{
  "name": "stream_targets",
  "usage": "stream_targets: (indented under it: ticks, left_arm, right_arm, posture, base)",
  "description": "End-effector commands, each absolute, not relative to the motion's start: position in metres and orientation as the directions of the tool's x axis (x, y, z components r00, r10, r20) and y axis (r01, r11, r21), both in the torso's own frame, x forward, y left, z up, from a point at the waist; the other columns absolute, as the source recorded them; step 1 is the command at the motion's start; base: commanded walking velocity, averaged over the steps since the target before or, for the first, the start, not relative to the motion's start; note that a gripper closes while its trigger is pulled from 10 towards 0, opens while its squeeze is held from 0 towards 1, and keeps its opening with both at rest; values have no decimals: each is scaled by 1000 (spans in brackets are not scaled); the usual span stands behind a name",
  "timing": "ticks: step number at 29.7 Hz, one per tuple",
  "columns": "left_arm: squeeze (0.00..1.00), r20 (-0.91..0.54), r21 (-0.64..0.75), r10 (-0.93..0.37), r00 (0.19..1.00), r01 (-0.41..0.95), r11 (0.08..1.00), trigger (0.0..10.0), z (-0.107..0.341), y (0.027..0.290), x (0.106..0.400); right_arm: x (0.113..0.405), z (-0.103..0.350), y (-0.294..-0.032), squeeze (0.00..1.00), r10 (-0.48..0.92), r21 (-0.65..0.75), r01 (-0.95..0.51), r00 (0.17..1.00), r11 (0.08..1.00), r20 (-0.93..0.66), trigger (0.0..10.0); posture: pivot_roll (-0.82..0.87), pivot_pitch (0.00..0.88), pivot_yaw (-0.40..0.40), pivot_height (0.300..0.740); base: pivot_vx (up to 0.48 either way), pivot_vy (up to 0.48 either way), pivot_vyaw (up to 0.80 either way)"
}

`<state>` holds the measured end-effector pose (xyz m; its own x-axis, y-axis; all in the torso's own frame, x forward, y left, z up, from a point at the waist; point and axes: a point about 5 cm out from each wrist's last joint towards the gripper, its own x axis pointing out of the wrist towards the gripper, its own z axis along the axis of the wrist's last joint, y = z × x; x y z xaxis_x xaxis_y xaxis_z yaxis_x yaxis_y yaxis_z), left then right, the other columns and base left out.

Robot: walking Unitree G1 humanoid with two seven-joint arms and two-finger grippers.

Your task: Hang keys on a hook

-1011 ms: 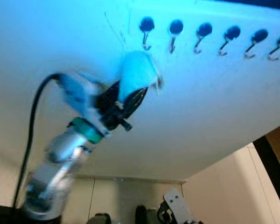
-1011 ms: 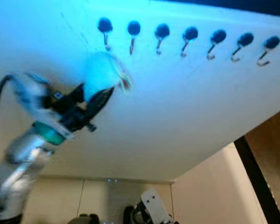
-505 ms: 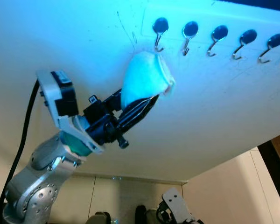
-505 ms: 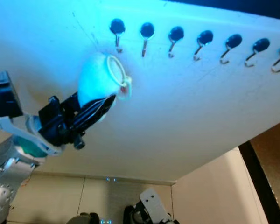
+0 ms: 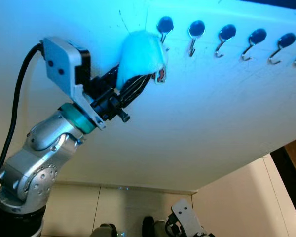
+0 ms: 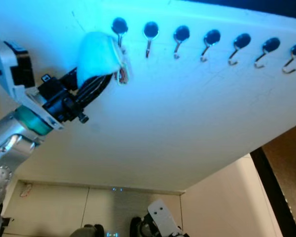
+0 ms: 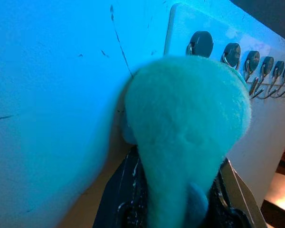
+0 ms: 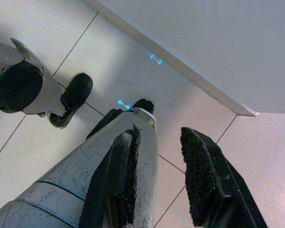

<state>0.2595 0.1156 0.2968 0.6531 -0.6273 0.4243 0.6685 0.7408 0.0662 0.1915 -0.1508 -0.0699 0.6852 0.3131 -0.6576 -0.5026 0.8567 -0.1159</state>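
The keys hang from a fluffy pale pompom keychain (image 5: 138, 52) with a small ring and charm (image 5: 160, 75) at its side. My left gripper (image 5: 136, 83) is shut on the pompom and holds it high against the white wall. The pompom's top touches or overlaps the leftmost black-capped hook (image 5: 164, 27); whether the ring is on the hook I cannot tell. In the left wrist view the pompom (image 7: 187, 123) sits just below that hook (image 7: 200, 43). My right gripper (image 8: 161, 183) hangs low over the floor tiles, open, with nothing between its fingers.
A row of several black-capped metal hooks (image 5: 227, 37) runs rightward along a white rail on the wall. A dark door frame (image 5: 291, 168) stands at the lower right. Beige floor tiles and a skirting board (image 8: 180, 71) lie below, with my own feet (image 8: 19, 85).
My left arm has lifted the pompom keychain up and toward the wall, from below the leftmost hook to right against it. The right arm still hangs idle.
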Motion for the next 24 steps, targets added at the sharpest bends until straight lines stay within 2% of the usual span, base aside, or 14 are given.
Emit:
stream_targets:
  ticks: [1, 2, 4, 5, 6, 8, 10, 13, 14, 16, 18, 24]
  left_arm:
    - [0, 448, 43, -599, 663, 654, 755, 10000, 299, 124, 258]
    - [0, 448, 43, -599, 663, 654, 755, 10000, 299, 124, 258]
    - [0, 426, 59, -693, 582, 746, 663, 10000, 290, 121, 245]
    - [0, 426, 59, -693, 582, 746, 663, 10000, 290, 121, 245]
    - [0, 403, 87, -748, 527, 792, 605, 10000, 285, 118, 236]
    - [0, 403, 87, -748, 527, 792, 605, 10000, 285, 118, 236]
    - [0, 368, 128, -807, 461, 835, 535, 10000, 281, 113, 226]
    - [0, 369, 138, -805, 465, 829, 542, 10000, 282, 109, 227]
    - [0, 386, 146, -782, 490, 805, 576, 10000, 286, 106, 232]
    - [0, 386, 146, -782, 490, 805, 576, 10000, 286, 106, 232]
    - [0, 413, 144, -749, 518, 775, 616, 10000, 295, 102, 239]
    - [0, 451, 136, -717, 531, 754, 643, 10000, 305, 96, 248]
  right_arm:
    - [177, -78, -157, 0, 293, -108, -502, 651, 858, -700, 10000]
    - [177, -78, -157, 0, 293, -108, -502, 651, 858, -700, 10000]
    - [177, -78, -158, 0, 293, -109, -503, 650, 857, -701, 10000]
    - [177, -78, -158, 0, 293, -109, -503, 650, 857, -701, 10000]
    - [178, -78, -158, 0, 294, -109, -505, 650, 856, -701, 10000]
    - [178, -78, -158, 0, 294, -109, -505, 650, 856, -701, 10000]
    - [178, -77, -158, 0, 298, -111, -512, 648, 852, -701, 10000]
    - [179, -77, -158, 0, 300, -112, -516, 647, 849, -701, 10000]
    - [180, -77, -158, 0, 301, -114, -518, 647, 848, -701, 10000]
    - [180, -77, -158, 0, 301, -114, -518, 647, 848, -701, 10000]
    - [181, -76, -158, 0, 301, -116, -520, 647, 847, -700, 10000]
    - [181, -76, -160, 0, 298, -120, -518, 648, 847, -701, 10000]
  posture:
    - [-31, 171, -15, 740]
    - [-31, 171, -15, 740]
    - [-28, 172, -19, 740]
    - [-28, 172, -19, 740]
    - [-25, 174, -21, 740]
    - [-25, 174, -21, 740]
    - [-21, 175, -26, 740]
    - [-20, 173, -29, 740]
    - [-20, 171, -31, 740]
    - [-20, 171, -31, 740]
    - [-20, 171, -31, 740]
    - [-26, 165, -30, 740]
  base:
    - [0, 0, 0]
    - [0, 0, 0]
    - [0, 0, 0]
    - [0, 0, 0]
    - [0, 0, 0]
    - [0, 0, 0]
    - [0, 0, 0]
    - [0, 0, 0]
    - [0, 0, 0]
    - [0, 0, 0]
    - [0, 0, 0]
    - [0, 0, 0]
